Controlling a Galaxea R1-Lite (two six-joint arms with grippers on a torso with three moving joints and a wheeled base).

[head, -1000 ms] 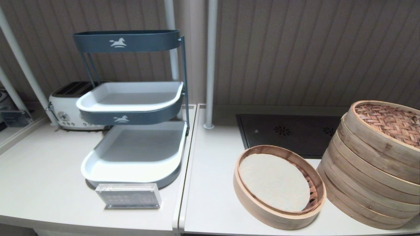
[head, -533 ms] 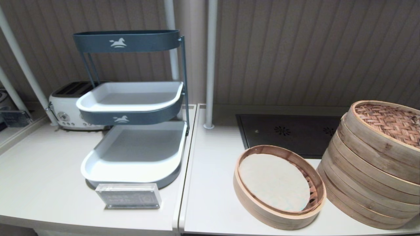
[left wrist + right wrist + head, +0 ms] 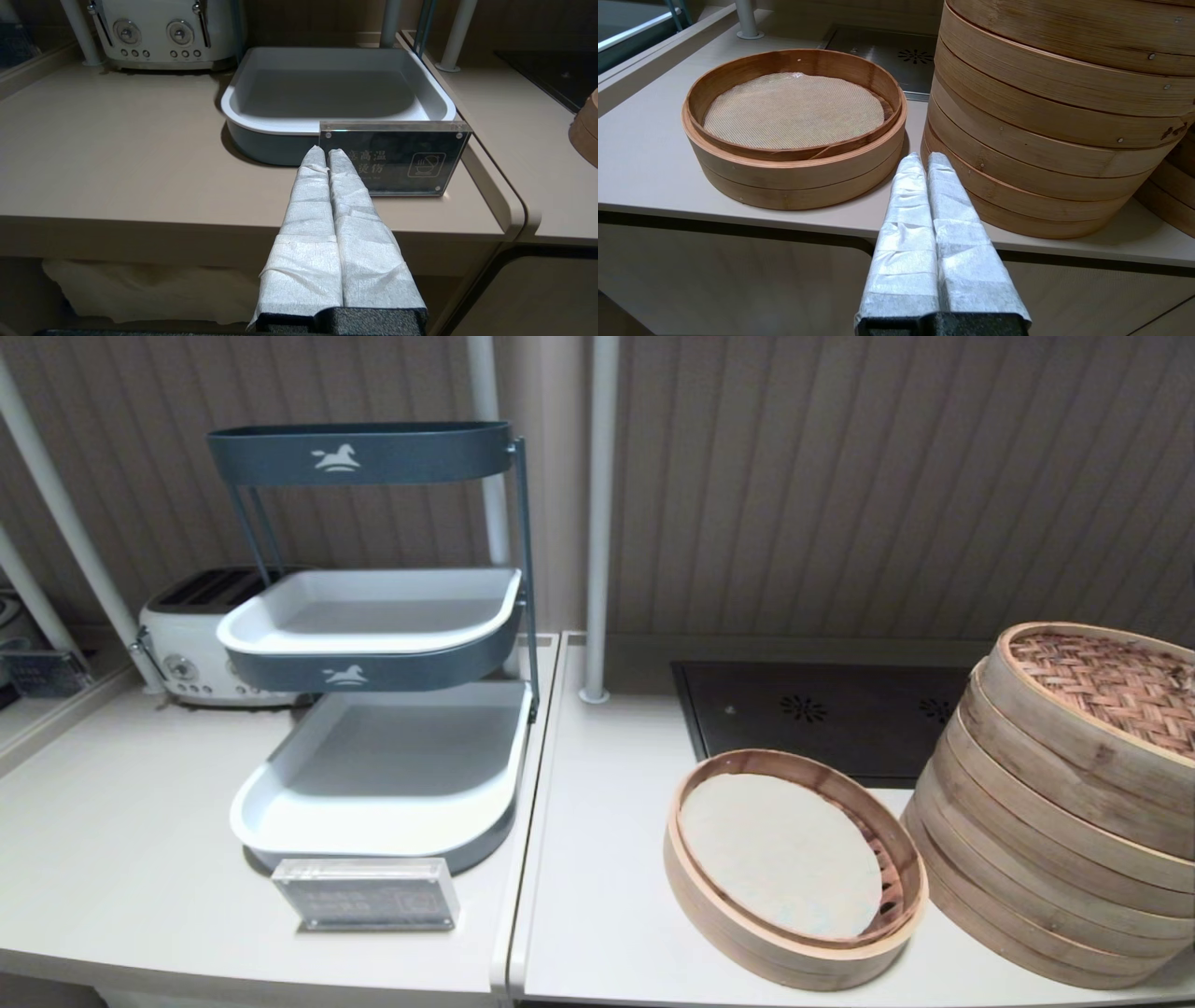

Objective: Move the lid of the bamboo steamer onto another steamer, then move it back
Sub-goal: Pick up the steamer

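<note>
The bamboo steamer lid (image 3: 1111,686), with its reddish-brown woven top and pale rim, lies on the tall stack of bamboo rings (image 3: 1027,859) at the right of the counter. Left of the stack stands the low single-ring steamer (image 3: 794,868) with its pale round liner, uncovered. Neither gripper shows in the head view. My right gripper (image 3: 924,157) is shut and empty, held off the counter's front edge, pointing at the gap between the low steamer (image 3: 794,121) and the stack (image 3: 1041,140). My left gripper (image 3: 327,151) is shut and empty, in front of the left counter.
A three-tier blue-and-white tray rack (image 3: 373,616) stands at left with a clear acrylic sign (image 3: 366,893) before it and a white toaster (image 3: 187,644) behind. A black hob (image 3: 822,714) lies behind the steamers. Two white poles (image 3: 597,523) rise at the back. Another bamboo stack (image 3: 1178,186) sits farther right.
</note>
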